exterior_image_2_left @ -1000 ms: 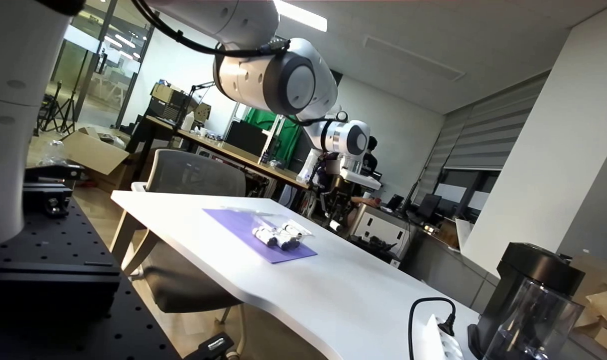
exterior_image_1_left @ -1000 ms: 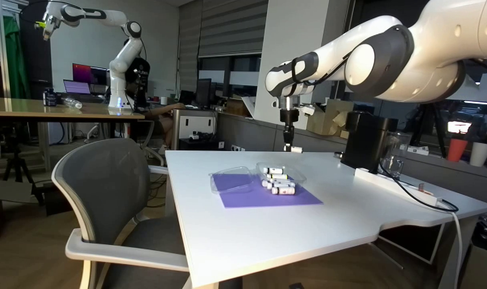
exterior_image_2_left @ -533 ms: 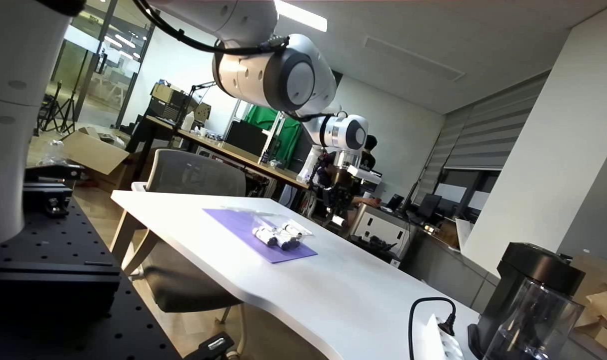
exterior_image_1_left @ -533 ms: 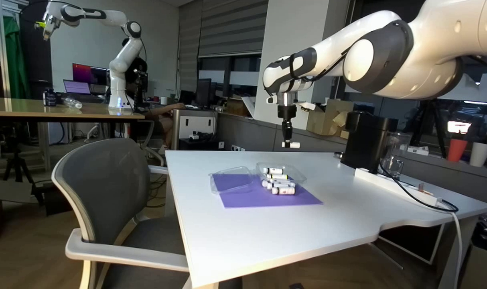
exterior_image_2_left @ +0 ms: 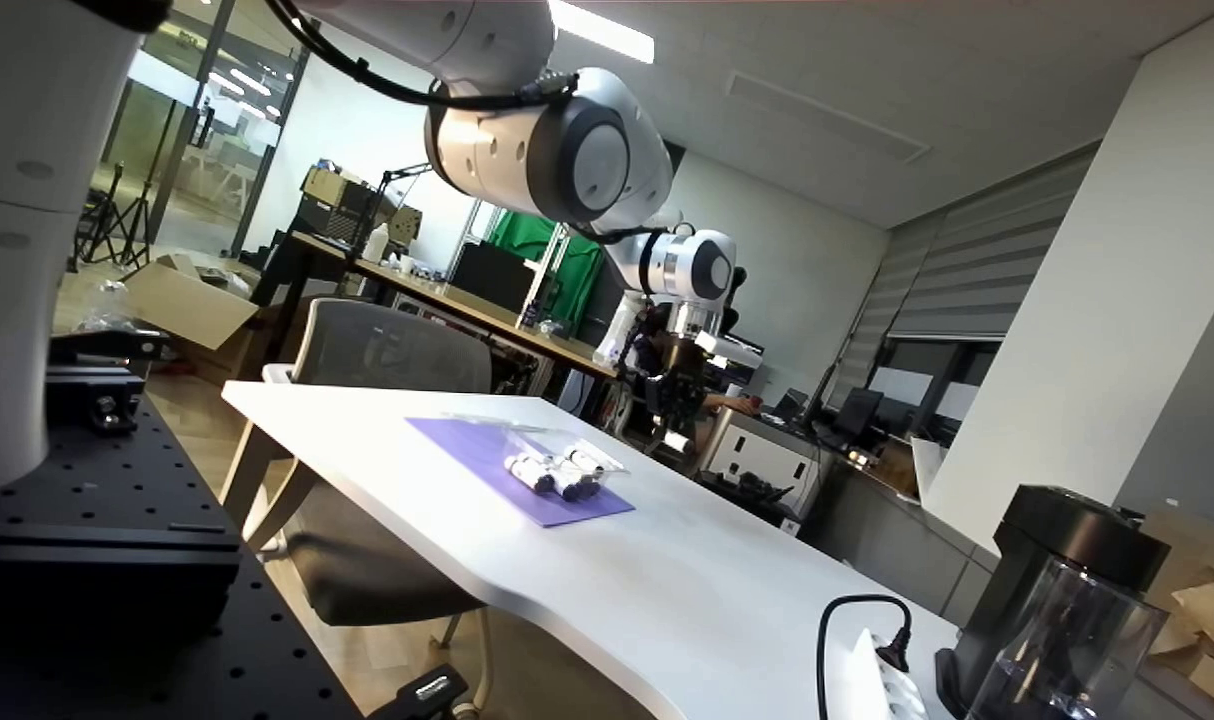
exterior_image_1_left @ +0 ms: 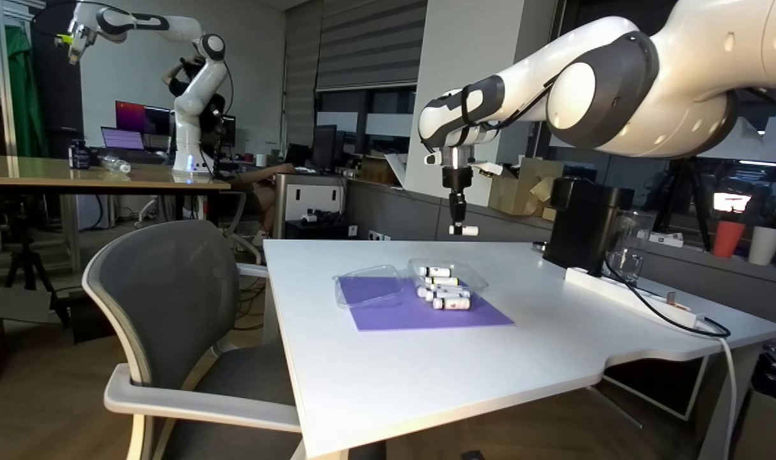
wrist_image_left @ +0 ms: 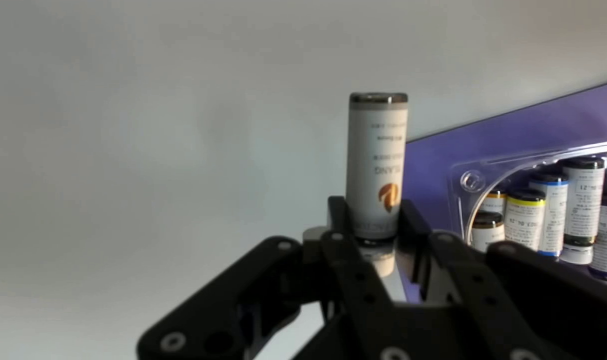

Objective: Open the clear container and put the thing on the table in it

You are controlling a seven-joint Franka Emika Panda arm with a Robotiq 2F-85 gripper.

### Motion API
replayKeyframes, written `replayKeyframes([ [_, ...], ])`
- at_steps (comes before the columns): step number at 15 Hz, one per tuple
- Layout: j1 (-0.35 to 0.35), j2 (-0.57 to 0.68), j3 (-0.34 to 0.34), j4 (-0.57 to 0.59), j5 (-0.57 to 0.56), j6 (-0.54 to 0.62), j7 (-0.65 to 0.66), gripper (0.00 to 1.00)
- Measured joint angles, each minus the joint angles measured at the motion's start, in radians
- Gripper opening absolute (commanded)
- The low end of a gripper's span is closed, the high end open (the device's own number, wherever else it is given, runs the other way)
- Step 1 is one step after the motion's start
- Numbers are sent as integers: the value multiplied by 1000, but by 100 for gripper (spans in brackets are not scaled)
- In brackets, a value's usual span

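Observation:
My gripper (wrist_image_left: 377,215) is shut on a small white-labelled vial (wrist_image_left: 376,160) and holds it lying sideways. The held vial (exterior_image_1_left: 468,230) is above the far part of the white table (exterior_image_1_left: 522,332), and it also shows in an exterior view (exterior_image_2_left: 676,441). The clear container (exterior_image_1_left: 470,273) stands open on the purple mat, with several similar vials (exterior_image_1_left: 452,304) in it. Its clear lid part (exterior_image_1_left: 369,291) lies open beside it; I cannot tell whether they are joined. In the wrist view the container (wrist_image_left: 473,181) is at the right, apart from the gripper.
The purple mat (exterior_image_1_left: 426,319) lies under the container. A black machine (exterior_image_1_left: 580,223) with a clear jug and a white power strip (exterior_image_1_left: 631,300) with a black cable stand at the table's side. A grey chair (exterior_image_1_left: 170,306) is at another edge.
My gripper has risen a little with the vial and shifted slightly left in an exterior view, then stayed still for the last half second. The container, lid and other vials are unchanged.

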Motion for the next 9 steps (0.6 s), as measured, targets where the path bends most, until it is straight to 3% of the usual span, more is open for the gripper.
replayKeyframes([
  [1,0,0,0,0,0,0,-1,7],
  [9,17,13,15,-3,3,54,-36,7],
])
